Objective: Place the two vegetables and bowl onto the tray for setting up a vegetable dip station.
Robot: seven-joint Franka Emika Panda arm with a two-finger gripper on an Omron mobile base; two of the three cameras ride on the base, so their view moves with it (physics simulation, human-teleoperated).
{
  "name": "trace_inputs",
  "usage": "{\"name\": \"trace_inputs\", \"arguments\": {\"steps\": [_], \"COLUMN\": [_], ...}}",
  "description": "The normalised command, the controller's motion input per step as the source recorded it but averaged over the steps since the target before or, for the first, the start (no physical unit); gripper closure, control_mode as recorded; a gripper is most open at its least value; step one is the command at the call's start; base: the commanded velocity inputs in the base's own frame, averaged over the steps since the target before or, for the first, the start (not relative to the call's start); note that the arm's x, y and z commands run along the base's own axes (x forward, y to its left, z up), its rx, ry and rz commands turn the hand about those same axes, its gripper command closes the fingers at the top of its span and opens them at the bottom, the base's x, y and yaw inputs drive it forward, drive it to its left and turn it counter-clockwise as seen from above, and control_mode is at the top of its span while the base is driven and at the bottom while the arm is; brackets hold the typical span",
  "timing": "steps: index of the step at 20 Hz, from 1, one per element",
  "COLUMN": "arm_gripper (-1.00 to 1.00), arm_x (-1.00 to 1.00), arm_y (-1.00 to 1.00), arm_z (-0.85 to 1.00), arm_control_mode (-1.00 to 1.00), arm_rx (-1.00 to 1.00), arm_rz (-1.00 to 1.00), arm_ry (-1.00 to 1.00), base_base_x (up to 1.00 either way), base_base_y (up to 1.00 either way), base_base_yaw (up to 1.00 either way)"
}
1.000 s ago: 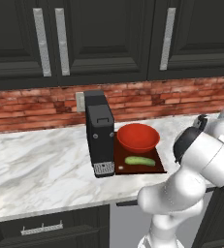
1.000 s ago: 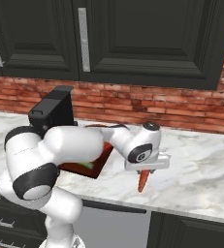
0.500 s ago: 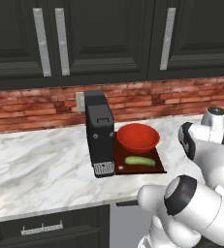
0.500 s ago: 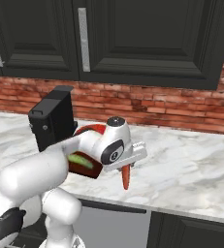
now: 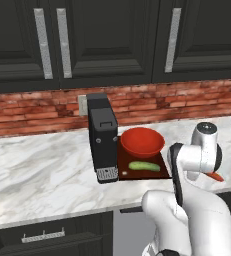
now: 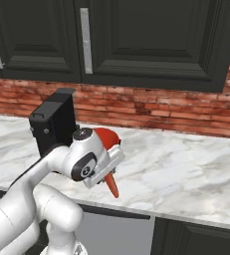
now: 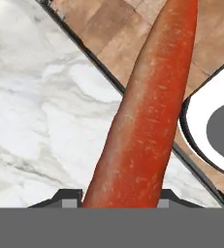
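Observation:
In the hand view a slim orange-red carrot (image 7: 147,111) runs up between my fingertips (image 7: 68,196), and my gripper (image 7: 118,199) is shut on it. From the right base view the carrot (image 6: 112,185) hangs point-down from the gripper (image 6: 107,173), above the counter's front edge. The carrot's tip (image 5: 216,176) peeks out right of my wrist in the left base view. The red bowl (image 5: 142,141) and green cucumber (image 5: 143,166) lie on the dark wooden tray (image 5: 137,175), left of the carrot. My arm hides part of the bowl (image 6: 109,135).
A tall black box-shaped appliance (image 5: 104,138) stands against the tray's left side, also seen as the appliance (image 6: 54,124). The marble counter (image 6: 186,164) stretches right of the hand. Brick wall and dark cabinets rise behind; wood floor (image 7: 108,24) lies below the counter edge.
The arm has swung the carrot leftward in the right base view, toward the bowl and tray. The wrist has turned. Bowl, cucumber and tray have not moved.

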Motion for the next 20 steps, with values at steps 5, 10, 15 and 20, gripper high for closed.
{"name": "trace_inputs", "arguments": {"steps": [5,10,15,20], "arm_gripper": [1.00,1.00,1.00,1.00], "arm_x": [-0.08,-0.05,0.03,0.00], "arm_y": [0.37,0.42,0.40,0.63], "arm_z": [0.39,0.34,0.03,0.00], "arm_control_mode": [-1.00,-1.00,-1.00,-1.00], "arm_rx": [-0.16,-0.16,-0.02,0.00], "arm_rz": [0.40,0.38,0.05,-0.05], "arm_ry": [-0.01,0.00,-0.05,-0.06], "base_base_x": [0.00,0.00,0.00,0.00], "base_base_y": [0.00,0.00,0.00,0.00], "base_base_yaw": [0.00,0.00,0.00,0.00]}}
